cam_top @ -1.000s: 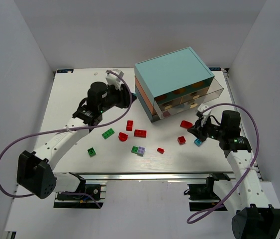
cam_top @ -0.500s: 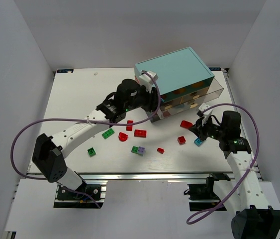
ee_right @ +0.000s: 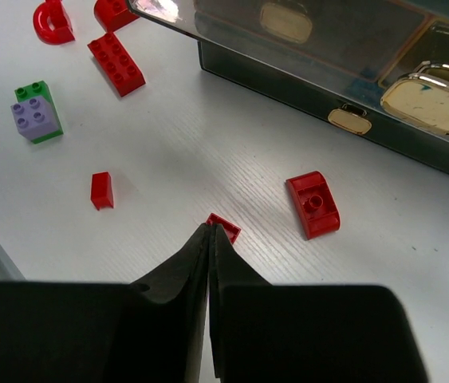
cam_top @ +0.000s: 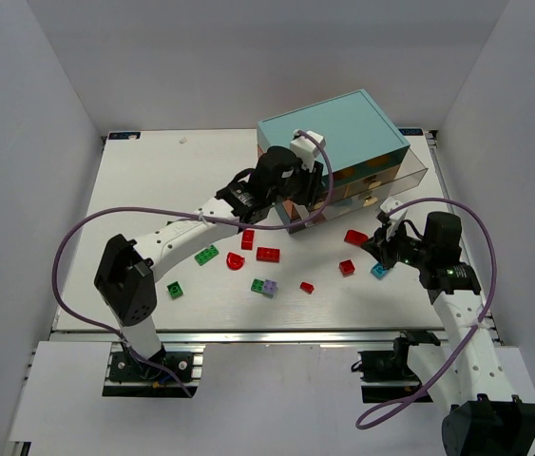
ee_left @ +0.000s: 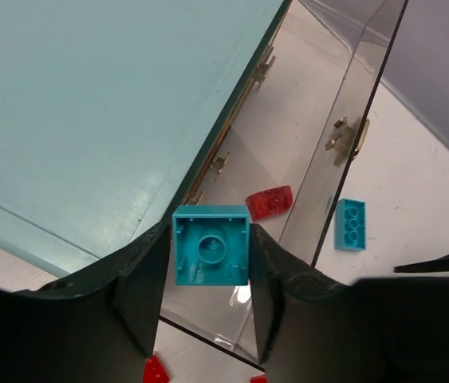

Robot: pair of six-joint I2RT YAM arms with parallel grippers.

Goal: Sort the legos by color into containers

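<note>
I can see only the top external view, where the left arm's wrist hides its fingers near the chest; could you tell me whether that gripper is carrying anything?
Observer: Yes. The left wrist view shows the left gripper shut on a teal brick, with the brick's hollow underside facing the camera.
Operator: Thank you. What is below it?
Observer: It hangs at the front edge of the chest, above the pulled-out clear drawer.
Operator: And the right gripper, please?
Observer: The right gripper is shut with nothing between its fingers. Its tips are well above the table.
</note>
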